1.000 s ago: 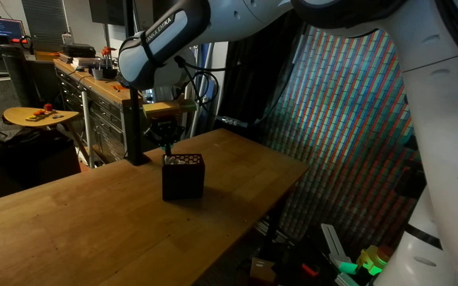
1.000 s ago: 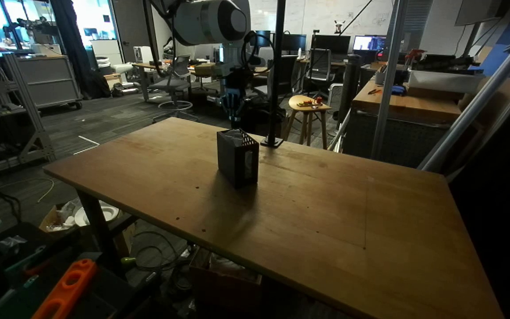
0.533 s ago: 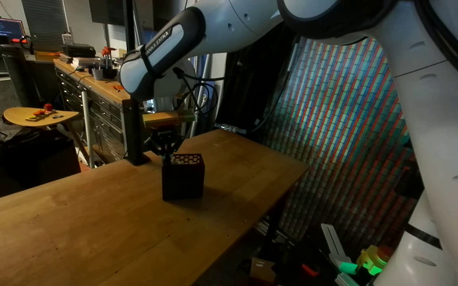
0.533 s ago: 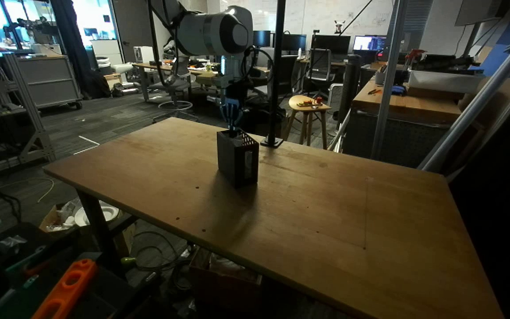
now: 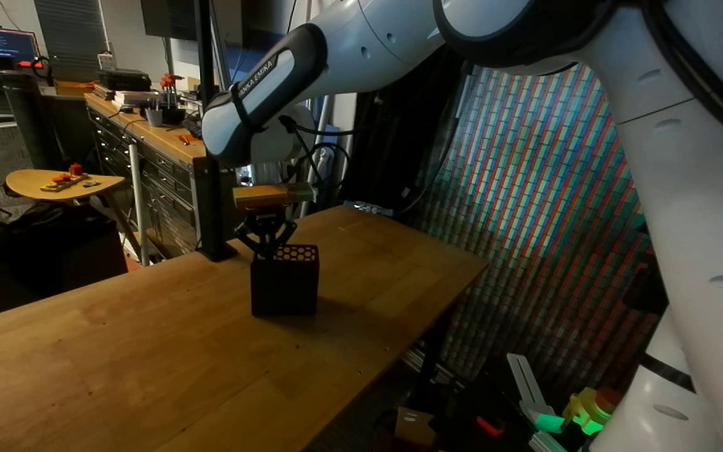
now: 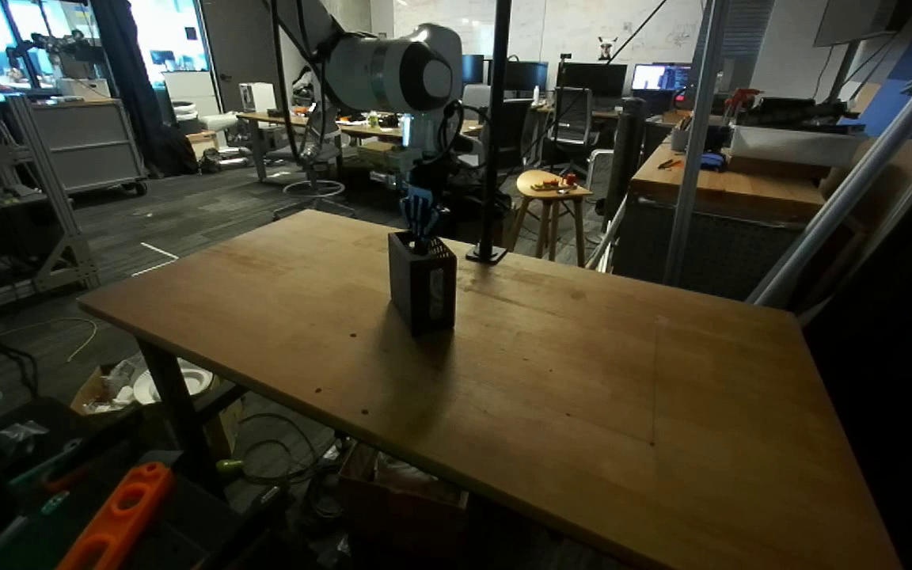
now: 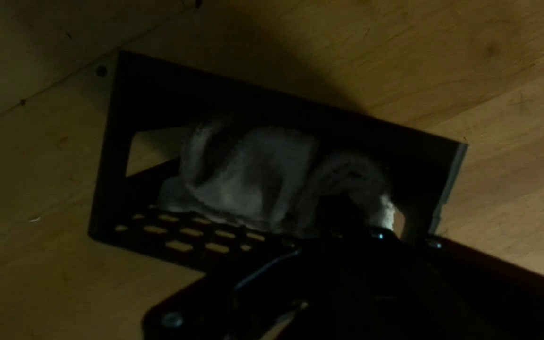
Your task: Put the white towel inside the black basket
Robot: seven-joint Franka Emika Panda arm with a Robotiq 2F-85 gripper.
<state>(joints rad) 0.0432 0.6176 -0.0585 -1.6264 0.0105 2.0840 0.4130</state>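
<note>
Pincer (image 7: 343,216) pressed together, tips right at the white towel (image 7: 253,172)!
And there's that towel, bunched inside the black basket (image 5: 285,287), pincer poking in over one end, and the basket standing upright on the desk (image 6: 622,396)!

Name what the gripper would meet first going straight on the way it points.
Most likely the towel, inside the basket; the wrist view is too dark to tell whether the gripper is touching it.

Pincer (image 7: 343,212) in deep shadow in the wrist view, contact with the towel (image 7: 248,174) uncertain.
</note>
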